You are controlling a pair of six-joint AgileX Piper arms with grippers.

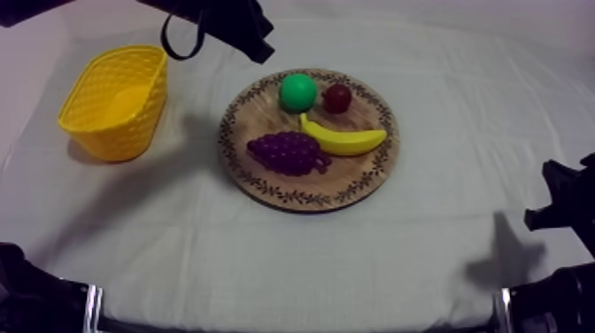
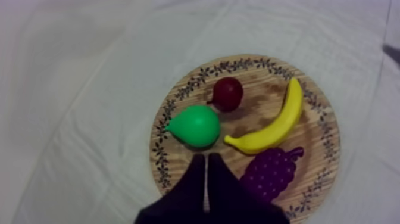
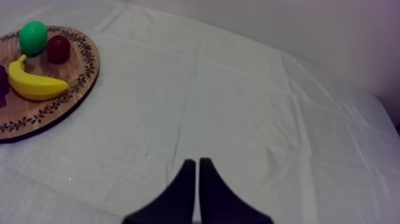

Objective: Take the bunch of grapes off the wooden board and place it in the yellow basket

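The purple bunch of grapes lies on the front left part of the round wooden board, beside a banana. My left gripper hangs above the board's far left rim. In the left wrist view its fingers lie together as a narrow wedge, shut on nothing, between the green pear and the grapes. The yellow basket stands to the left of the board. My right gripper is shut on nothing and rests over bare cloth at the table's right edge.
A green pear and a small red fruit sit at the back of the board. In the right wrist view the board with its banana lies well off from the right gripper. Bare cloth lies between basket and board.
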